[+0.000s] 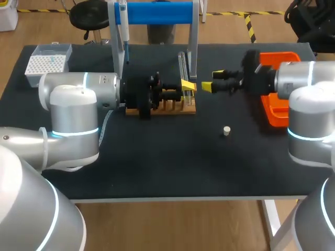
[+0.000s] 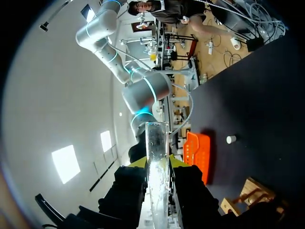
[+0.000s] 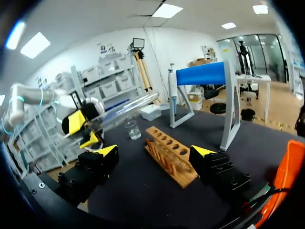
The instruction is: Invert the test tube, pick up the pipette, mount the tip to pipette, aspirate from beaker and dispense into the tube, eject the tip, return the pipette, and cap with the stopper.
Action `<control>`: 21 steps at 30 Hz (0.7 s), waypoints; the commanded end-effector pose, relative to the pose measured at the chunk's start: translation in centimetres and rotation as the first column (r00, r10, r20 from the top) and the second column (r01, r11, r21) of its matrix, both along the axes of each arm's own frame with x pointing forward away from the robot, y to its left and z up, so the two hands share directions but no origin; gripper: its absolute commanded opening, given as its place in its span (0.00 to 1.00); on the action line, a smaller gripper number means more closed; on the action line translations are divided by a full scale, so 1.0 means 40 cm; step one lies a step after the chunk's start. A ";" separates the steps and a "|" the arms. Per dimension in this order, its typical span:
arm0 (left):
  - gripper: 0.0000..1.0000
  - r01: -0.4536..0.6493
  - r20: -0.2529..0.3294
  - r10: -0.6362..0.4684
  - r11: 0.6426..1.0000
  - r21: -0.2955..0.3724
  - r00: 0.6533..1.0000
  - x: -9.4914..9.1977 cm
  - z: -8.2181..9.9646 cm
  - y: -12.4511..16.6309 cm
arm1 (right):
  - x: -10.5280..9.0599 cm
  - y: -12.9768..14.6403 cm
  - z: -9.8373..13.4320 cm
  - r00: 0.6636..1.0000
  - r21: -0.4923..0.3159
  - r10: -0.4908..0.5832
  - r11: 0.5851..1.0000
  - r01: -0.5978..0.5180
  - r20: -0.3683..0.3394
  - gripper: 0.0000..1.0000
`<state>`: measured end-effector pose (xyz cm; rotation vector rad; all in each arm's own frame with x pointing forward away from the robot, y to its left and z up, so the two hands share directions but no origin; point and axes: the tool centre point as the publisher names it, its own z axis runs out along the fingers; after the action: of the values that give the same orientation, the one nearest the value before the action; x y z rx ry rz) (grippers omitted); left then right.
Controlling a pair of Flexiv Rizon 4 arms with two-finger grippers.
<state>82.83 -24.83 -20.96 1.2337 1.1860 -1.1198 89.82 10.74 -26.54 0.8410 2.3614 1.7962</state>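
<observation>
The left gripper (image 2: pixel 157 164) is clamped on a clear glass test tube (image 2: pixel 157 143), holding it above the wooden tube rack (image 1: pixel 184 110) on the black bench (image 1: pixel 157 162). The right gripper (image 1: pixel 210 81) hangs just beside it, fingers wide apart and holding nothing. A small white stopper (image 1: pixel 226 130) lies on the bench near an orange tray (image 1: pixel 272 112). The pipette (image 1: pixel 124 31) hangs on the blue stand (image 1: pixel 157 12).

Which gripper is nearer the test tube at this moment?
Left. The left gripper is shut on the test tube, with its jaws on both sides. The right gripper is open close beside it, not touching.
</observation>
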 end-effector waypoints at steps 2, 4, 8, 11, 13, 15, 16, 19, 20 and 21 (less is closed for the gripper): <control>0.00 -0.005 0.003 0.005 1.000 -0.001 1.000 -0.002 0.000 -0.002 | 0.027 -0.003 -0.014 0.987 -0.148 0.158 0.977 -0.152 0.031 1.00; 0.00 -0.005 0.003 0.005 1.000 -0.001 1.000 -0.002 0.000 -0.002 | 0.030 0.001 -0.022 0.986 -0.162 0.159 0.976 -0.148 0.053 1.00; 0.00 -0.005 0.003 0.005 1.000 -0.001 1.000 -0.002 0.000 -0.002 | 0.040 0.016 -0.039 0.984 -0.171 0.131 0.979 -0.109 0.121 1.00; 0.00 -0.005 0.003 0.005 1.000 -0.001 1.000 -0.002 0.000 -0.002 | 0.049 0.031 -0.050 0.981 -0.173 0.095 0.983 -0.065 0.171 1.00; 0.00 -0.005 0.003 0.005 1.000 -0.001 1.000 -0.002 0.000 -0.002 | 0.054 0.042 -0.054 0.976 -0.166 0.074 0.985 -0.040 0.205 1.00; 0.00 -0.005 0.003 0.005 1.000 -0.001 1.000 -0.002 0.000 -0.002 | 0.057 0.052 -0.058 0.973 -0.145 0.070 0.989 -0.038 0.220 1.00; 0.00 -0.005 0.003 0.005 1.000 -0.001 1.000 -0.002 0.000 -0.002 | 0.058 0.056 -0.061 0.971 -0.142 0.064 0.989 -0.032 0.232 1.00; 0.00 -0.005 0.003 0.005 1.000 -0.001 1.000 -0.002 0.000 -0.002 | 0.057 0.067 -0.072 0.968 -0.131 0.070 0.991 -0.039 0.241 1.00; 0.00 -0.005 0.003 0.005 1.000 -0.001 1.000 -0.002 0.000 -0.002 | 0.056 0.070 -0.077 0.967 -0.130 0.072 0.991 -0.041 0.243 1.00; 0.00 -0.005 0.003 0.005 1.000 -0.001 1.000 -0.002 0.000 -0.002 | 0.055 0.073 -0.082 0.965 -0.134 0.080 0.990 -0.047 0.249 1.00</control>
<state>82.83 -24.82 -20.96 1.2336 1.1861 -1.1198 92.05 13.12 -28.91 0.4971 2.3784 1.6113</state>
